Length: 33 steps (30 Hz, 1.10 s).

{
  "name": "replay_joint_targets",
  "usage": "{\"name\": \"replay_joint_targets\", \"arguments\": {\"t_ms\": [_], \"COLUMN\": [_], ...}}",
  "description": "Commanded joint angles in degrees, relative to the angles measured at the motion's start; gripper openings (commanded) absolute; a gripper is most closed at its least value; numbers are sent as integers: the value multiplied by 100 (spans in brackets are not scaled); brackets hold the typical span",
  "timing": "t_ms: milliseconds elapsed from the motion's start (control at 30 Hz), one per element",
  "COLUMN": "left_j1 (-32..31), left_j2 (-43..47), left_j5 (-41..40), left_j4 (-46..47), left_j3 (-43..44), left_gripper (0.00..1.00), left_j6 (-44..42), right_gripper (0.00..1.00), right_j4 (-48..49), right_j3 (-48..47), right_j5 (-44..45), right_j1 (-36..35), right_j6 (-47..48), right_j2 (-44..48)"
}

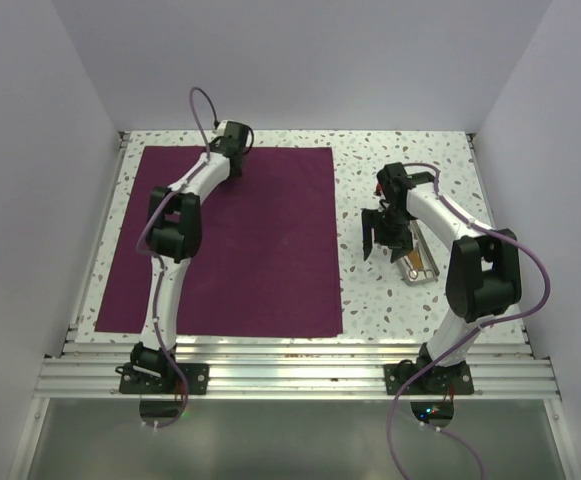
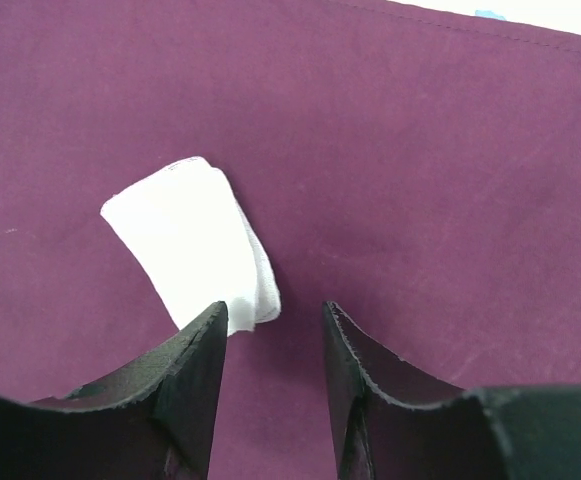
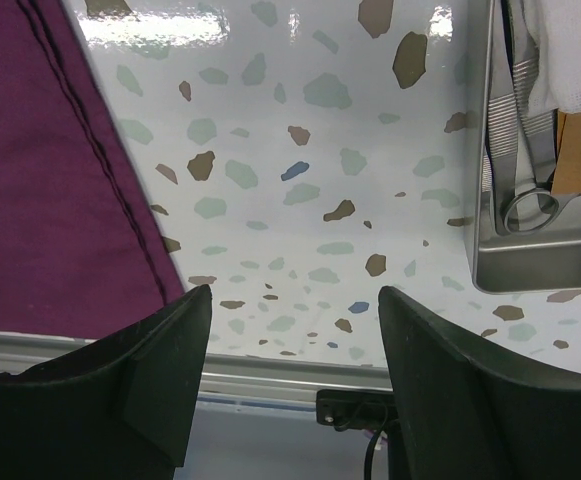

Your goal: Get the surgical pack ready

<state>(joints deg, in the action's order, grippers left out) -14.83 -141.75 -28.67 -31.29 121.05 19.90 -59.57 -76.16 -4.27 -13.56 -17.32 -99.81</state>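
Maroon surgical pack [image 1: 260, 250] flat, white pad [image 2: 190, 245] on it; L claw [image 2: 270, 320], R claw [image 3: 295, 300] spread.

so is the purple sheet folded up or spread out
Spread out: the purple sheet lies flat as one open rectangle on the table, its edges straight, creases visible along the right one.

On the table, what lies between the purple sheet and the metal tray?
Nothing: only bare speckled table separates the sheet from the tray, as the right wrist view shows.
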Motion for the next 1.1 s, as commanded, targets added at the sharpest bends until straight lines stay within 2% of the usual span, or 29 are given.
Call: {"name": "replay_joint_targets", "arguments": {"t_ms": [0, 400, 900, 1033, 1067], "left_j1": [-46, 77, 147, 173, 182], "left_j2": [149, 7, -195, -195, -204], "left_j5": [-42, -183, -95, -87, -87], "left_j4": [211, 167, 237, 264, 255], "left_j3": [49, 112, 287, 287, 313], "left_gripper": [47, 38, 35, 24, 19], "left_j6": [-74, -109, -223, -223, -223], "right_gripper": [72, 72, 72, 72, 72], "right_j4": [16, -37, -28, -28, -28], "right_j3": [-57, -118, -109, -127, -145], "right_j5": [-118, -82, -56, -47, -56], "right_j1": [-6, -6, -6, -6, 3], "right_j6": [18, 45, -17, -61, -61], "right_j2": [32, -3, -12, -21, -30]}}
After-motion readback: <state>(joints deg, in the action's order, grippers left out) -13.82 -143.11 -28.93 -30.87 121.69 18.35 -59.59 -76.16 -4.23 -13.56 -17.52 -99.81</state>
